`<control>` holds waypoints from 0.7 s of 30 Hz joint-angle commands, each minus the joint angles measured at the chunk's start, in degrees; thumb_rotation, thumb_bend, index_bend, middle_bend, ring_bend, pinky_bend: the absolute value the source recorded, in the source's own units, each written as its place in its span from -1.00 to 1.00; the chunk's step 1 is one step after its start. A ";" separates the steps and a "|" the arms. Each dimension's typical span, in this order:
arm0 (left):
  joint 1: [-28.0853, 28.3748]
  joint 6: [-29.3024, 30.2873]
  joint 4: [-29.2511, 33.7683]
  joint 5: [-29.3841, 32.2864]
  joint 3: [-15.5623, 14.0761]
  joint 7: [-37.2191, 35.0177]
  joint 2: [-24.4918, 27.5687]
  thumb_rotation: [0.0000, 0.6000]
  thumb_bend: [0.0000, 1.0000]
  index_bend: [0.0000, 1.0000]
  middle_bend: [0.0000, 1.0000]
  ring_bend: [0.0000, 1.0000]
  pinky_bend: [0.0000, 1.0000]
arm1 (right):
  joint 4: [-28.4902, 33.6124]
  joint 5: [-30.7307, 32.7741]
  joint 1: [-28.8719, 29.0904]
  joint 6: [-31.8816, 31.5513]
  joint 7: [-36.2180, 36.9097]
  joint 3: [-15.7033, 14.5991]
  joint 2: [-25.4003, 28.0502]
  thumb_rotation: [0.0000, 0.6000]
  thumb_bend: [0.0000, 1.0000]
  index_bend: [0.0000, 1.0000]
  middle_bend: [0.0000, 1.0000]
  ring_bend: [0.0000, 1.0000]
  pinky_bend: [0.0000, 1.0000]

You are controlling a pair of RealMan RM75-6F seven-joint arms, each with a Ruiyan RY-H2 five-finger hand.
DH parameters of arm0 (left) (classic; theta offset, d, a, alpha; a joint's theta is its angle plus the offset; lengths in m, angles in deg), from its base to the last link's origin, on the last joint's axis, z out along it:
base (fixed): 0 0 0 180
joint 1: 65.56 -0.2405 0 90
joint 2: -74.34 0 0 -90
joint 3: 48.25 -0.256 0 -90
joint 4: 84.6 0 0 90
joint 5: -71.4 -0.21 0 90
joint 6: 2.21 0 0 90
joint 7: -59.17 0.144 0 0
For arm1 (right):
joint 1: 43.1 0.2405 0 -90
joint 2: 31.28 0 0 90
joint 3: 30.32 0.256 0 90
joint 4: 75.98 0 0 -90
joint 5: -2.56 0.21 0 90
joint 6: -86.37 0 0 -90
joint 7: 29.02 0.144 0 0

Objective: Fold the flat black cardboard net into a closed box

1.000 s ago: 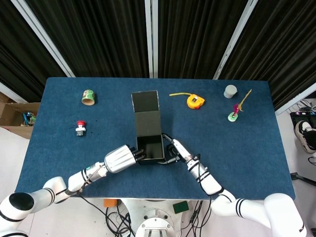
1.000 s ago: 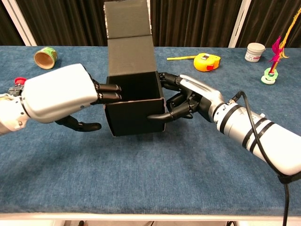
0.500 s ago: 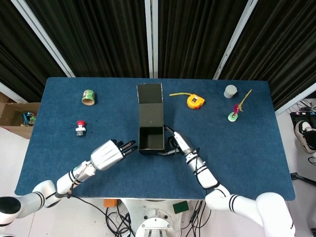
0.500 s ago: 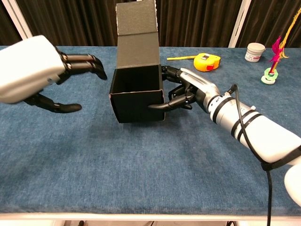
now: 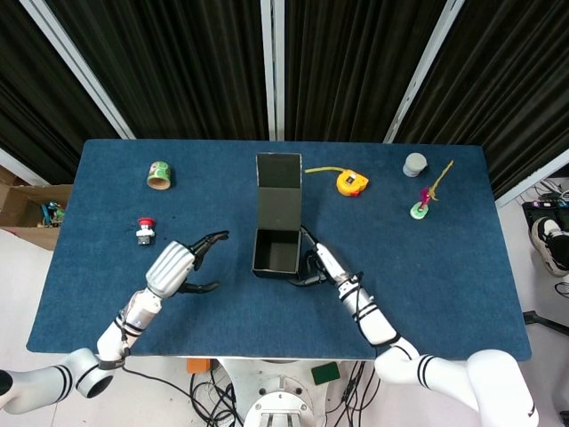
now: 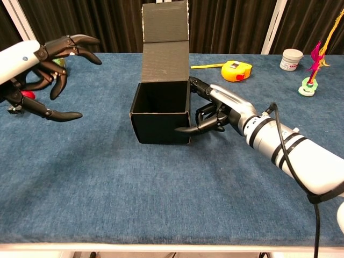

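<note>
In the head view the black cardboard box (image 5: 276, 252) sits near the middle of the blue table (image 5: 444, 267), its walls already up and its lid flap (image 5: 278, 189) lying open toward the far side. The right hand (image 5: 322, 264) presses against the box's right wall, while the left hand (image 5: 175, 266) hangs well to the left of it, fingers spread and holding nothing. A yellow tape measure (image 5: 351, 183) lies just right of the lid. In the chest view the box (image 6: 160, 112) stands open-topped with the lid flap (image 6: 165, 37) upright behind it; the right hand (image 6: 217, 112) grips the near right corner, thumb across the front face and fingers curled on the side wall. The left hand (image 6: 44, 67) is raised and splayed. With only one hand bracing it, closing the lid could slide or tip the box, or spring the left wall outward.
</note>
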 commanded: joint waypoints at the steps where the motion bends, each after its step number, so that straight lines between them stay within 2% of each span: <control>1: -0.66 -4.16 2.19 3.29 0.83 -4.22 0.54 1.00 -0.75 -0.95 -0.69 0.37 1.00 | 1.52 -0.22 -0.76 -0.31 -0.76 -0.70 1.19 1.00 -0.87 -1.00 -0.84 0.38 1.00; 6: 0.22 -11.26 2.46 6.92 1.83 -11.55 -0.06 1.00 -0.75 -1.00 -0.82 0.33 0.99 | 4.46 0.33 -2.53 -1.47 -1.57 -0.93 3.72 1.00 -0.87 -1.00 -0.87 0.36 1.00; 9: 1.61 -16.44 1.46 8.79 2.69 -16.28 -0.78 1.00 -0.75 -1.00 -0.90 0.30 0.99 | 7.72 1.04 -4.42 -2.89 -2.67 -0.96 6.99 1.00 -0.87 -1.00 -0.87 0.36 1.00; 15: 4.62 -22.78 -4.55 9.03 4.03 -21.76 -4.06 1.00 -0.75 -1.00 -0.96 0.28 0.99 | 20.38 1.09 -8.95 -7.75 -8.02 -1.42 18.11 1.00 -0.87 -1.00 -0.79 0.36 1.00; 21: 8.07 -26.88 -8.59 7.60 5.15 -29.44 -7.31 1.00 -0.75 -1.00 -0.97 0.28 0.99 | 33.53 -0.45 -10.90 -11.56 -11.66 -0.02 28.01 1.00 -0.88 -1.00 -0.71 0.37 1.00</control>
